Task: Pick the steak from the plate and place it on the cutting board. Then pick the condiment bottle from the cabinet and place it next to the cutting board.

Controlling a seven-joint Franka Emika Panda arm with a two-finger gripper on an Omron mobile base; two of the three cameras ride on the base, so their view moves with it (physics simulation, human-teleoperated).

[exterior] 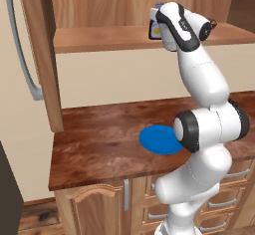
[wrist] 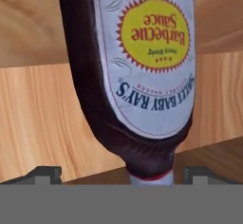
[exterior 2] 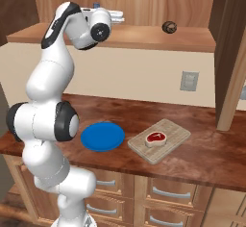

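Note:
The dark condiment bottle [wrist: 142,71], with its pale label and yellow oval, stands on the cabinet's shelf ledge [exterior: 99,37] and looms close in the hand view. My gripper [wrist: 126,173] is open at the ledge. Its fingertips [wrist: 47,173] stand wide on either side of the bottle's neck, with gaps to it. From the left base view the bottle [exterior: 155,29] peeks out beside the hand. The steak [exterior 2: 155,138] lies on the cutting board [exterior 2: 175,133]. Left of the board sits the blue plate [exterior 2: 102,136], bare.
A brown round lump [exterior 2: 168,27] rests on the same ledge, to the right of my hand. A tall wooden panel [exterior 2: 230,53] stands at the counter's right end and a fridge handle [exterior: 22,45] at its left. Drawers run below the counter.

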